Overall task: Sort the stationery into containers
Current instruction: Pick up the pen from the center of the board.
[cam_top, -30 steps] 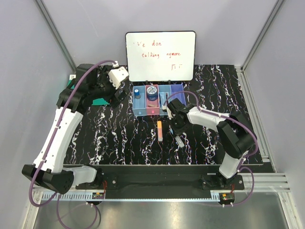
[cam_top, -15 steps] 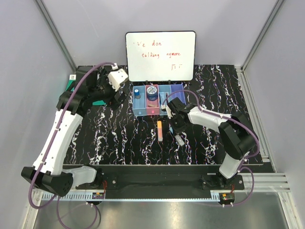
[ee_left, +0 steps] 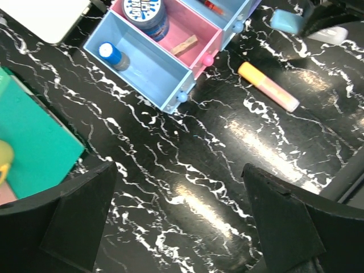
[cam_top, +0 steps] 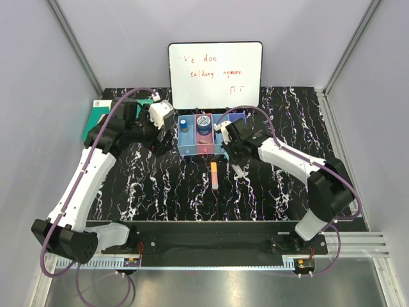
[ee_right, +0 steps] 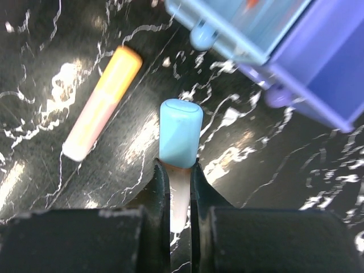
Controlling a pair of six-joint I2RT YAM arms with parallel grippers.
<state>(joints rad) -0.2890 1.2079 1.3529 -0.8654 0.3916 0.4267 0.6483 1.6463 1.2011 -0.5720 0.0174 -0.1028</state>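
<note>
**Right gripper clamps the light-blue marker in front of the bins**

Far left, rear: green pad point(cam_top: 96, 120) lies flat on the black marbled tabletop point(cam_top: 160, 192). Left gripper point(ee_left: 177, 170) hangs near it, fingers spread wide, nothing between them, bare tabletop below. Whiteboard point(cam_top: 215, 75) stands at the back.

Centre: row of four joined bins point(cam_top: 186, 152): blue, pink, blue, purple from the left. First blue bin holds a small blue-capped item point(ee_left: 108, 52). Pink bin holds a round blue disc point(ee_left: 146, 11) and a short tan piece point(ee_left: 183, 45). Something red shows in the third bin; can't make out what.

In front of the row: orange marker point(cam_top: 215, 174) lies loose on the tabletop, apart from the bins.

Right of it: right gripper point(ee_right: 180, 168) is clenched on the light-blue marker point(ee_right: 180, 131). Its fingers pinch the pale lower barrel. The blue cap points toward the knobs of the third and purple bins. The marker is outside the bins, near their front.
</note>
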